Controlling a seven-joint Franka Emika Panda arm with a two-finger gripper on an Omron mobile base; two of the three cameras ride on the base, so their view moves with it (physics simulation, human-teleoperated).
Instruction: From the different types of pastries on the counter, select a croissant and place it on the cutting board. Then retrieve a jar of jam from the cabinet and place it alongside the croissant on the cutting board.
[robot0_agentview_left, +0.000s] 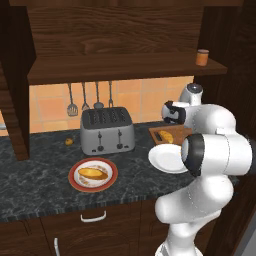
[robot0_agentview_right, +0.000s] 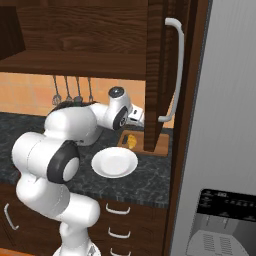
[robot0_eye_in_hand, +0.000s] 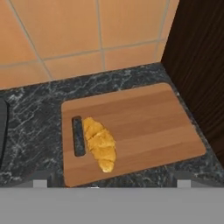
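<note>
Nearest the base, a red-rimmed plate (robot0_agentview_left: 93, 175) carries the larger oblong pastry (robot0_agentview_left: 93, 173) on the black desk (robot0_agentview_left: 35, 180), beside an empty white plate (robot0_agentview_left: 166, 158). Behind them stands a toaster (robot0_agentview_left: 107, 130). Farther right, the croissant (robot0_eye_in_hand: 100, 144) lies on the cutting board (robot0_eye_in_hand: 140, 127), just beside its slot handle. Above it the pincer (robot0_eye_in_hand: 109, 183) hangs with jaws wide, holding nothing. Higher up, the jar of jam (robot0_agentview_left: 202, 57) stands on the cabinet (robot0_agentview_left: 120, 67) shelf.

No readable text, labels or numbers appear on anything in these views.
</note>
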